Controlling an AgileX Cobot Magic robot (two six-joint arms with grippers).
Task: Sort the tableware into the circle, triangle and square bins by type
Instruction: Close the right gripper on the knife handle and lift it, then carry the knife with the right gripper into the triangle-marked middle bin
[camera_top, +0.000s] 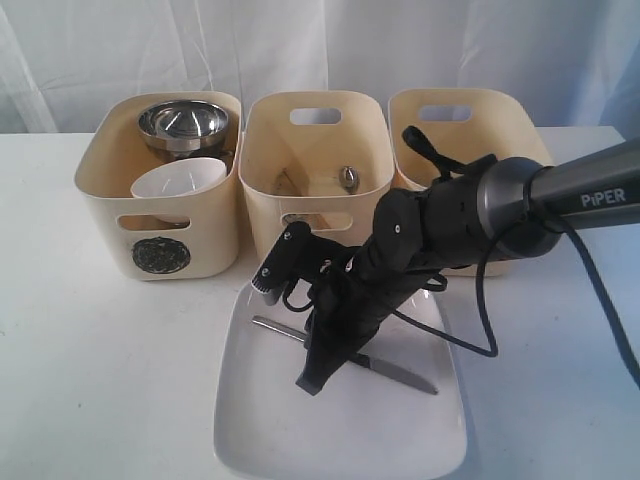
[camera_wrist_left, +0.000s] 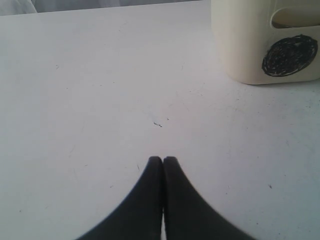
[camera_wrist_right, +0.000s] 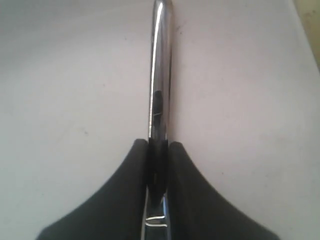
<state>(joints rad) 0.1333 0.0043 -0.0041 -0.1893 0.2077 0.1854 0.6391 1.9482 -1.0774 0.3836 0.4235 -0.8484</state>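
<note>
The circle bin (camera_top: 110, 200) (camera_wrist_left: 240, 45), the cream tub with a black scribbled disc on its front, holds a small white bowl (camera_top: 180, 185) at its front and a steel bowl (camera_top: 183, 122) behind it. What sits under the steel bowl is too dark to make out.

The middle bin (camera_top: 265, 170) stands just beside the circle bin. Its front mark is covered by the arm. A spoon end (camera_top: 348, 177) shows on its floor, and a brownish thing beside the spoon is unclear. The third bin (camera_top: 460, 140) stands one place further from the circle bin, with its front and contents hidden behind the arm.

The large white square plate (camera_top: 250, 420) lies in front of the middle bin, diagonally forward of the circle bin. A steel table knife (camera_top: 400, 375) (camera_wrist_right: 161, 75) lies across the plate. The right gripper (camera_top: 315, 378) (camera_wrist_right: 160, 145) is pinched tight on the knife's shaft and hides the knife's middle.

The left gripper (camera_wrist_left: 163, 160) has its fingertips pressed together, holding nothing. It is over bare table (camera_wrist_left: 100, 100) near the circle bin's marked front, outside the exterior view.
</note>
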